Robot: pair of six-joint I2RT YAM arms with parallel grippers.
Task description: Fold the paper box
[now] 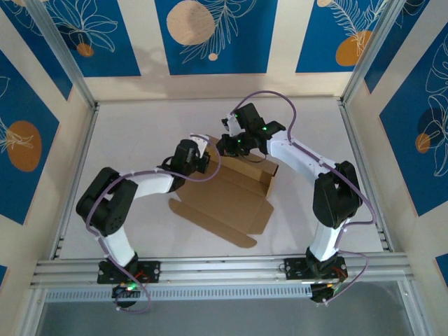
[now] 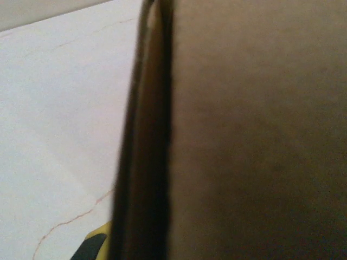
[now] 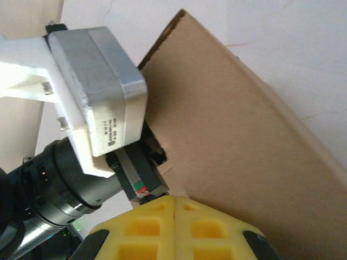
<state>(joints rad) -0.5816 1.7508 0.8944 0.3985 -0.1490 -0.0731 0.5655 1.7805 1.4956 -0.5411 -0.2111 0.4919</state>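
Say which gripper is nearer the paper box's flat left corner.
Left. The left gripper is at the paper box's far-left edge, beyond that corner; the right gripper is farther, at the box's far edge.

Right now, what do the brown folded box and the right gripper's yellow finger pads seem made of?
Brown creased paper box: plain cardboard, matte; dull fibrous face, crisp fold lines. Yellow gridded pads of the right gripper: likely moulded foam or soft rubber, matte, with square recessed pockets; which one I can't tell.
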